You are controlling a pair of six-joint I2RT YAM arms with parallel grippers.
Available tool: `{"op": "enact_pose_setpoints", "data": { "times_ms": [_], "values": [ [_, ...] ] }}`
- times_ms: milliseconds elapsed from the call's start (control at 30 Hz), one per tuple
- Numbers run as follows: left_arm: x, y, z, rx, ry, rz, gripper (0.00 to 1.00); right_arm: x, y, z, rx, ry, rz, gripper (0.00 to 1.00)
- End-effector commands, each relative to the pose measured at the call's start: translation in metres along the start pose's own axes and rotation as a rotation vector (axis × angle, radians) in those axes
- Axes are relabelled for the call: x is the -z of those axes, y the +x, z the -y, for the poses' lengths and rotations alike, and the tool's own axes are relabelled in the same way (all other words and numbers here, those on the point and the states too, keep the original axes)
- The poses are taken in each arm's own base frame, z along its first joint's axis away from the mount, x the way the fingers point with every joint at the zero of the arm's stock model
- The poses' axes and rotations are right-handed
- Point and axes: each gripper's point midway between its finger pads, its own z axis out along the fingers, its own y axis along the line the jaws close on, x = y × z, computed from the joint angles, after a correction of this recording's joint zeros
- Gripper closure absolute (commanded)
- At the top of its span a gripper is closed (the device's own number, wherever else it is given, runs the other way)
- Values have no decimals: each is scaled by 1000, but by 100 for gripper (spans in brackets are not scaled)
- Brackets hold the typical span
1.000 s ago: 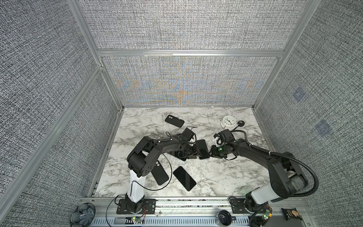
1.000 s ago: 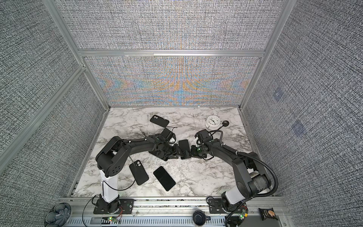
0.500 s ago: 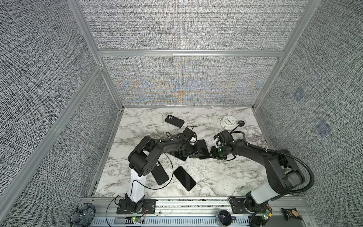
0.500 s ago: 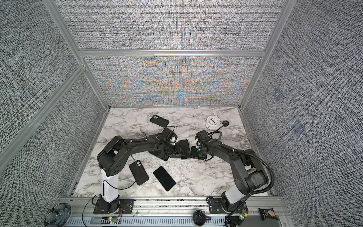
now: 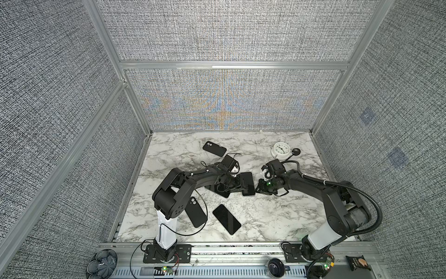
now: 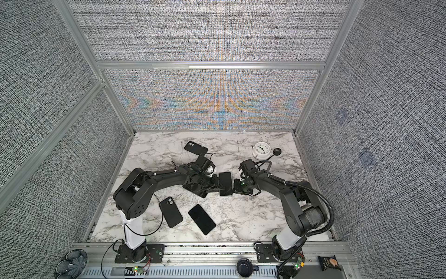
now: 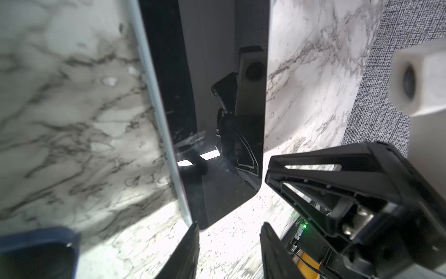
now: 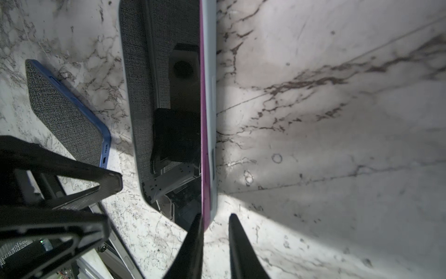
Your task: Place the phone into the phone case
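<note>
A regrasp seems in hand: the phone (image 5: 247, 183) sits tilted at mid-surface (image 5: 265, 217). The right gripper (image 8: 214, 216) has its jaws slightly apart astride the phone's edge. Whether the left gripper (image 7: 229, 224) grips cannot be told. Next needs a firm pinch.

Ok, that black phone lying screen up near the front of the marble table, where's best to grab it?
Probably across the two long edges at mid-length, coming straight down: the flat black phone lies screen-up and diagonal on the marble table, so only its thin sides offer a hold. Turn the jaws square to its slant.
</note>
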Motion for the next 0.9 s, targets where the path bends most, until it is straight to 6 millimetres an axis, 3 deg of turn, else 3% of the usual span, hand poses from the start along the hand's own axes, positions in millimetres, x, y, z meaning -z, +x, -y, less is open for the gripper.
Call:
{"op": "enact_pose_setpoints", "data": {
  "times_ms": [0,867],
  "values": [
    [-4,1,-5,4,-21,-18,57,0,-3,-5,-6,-24,5,77],
    [-19,3,-19,11,-37,-46,57,-11,13,-12,-67,-84,-34,85]
  ]
}}
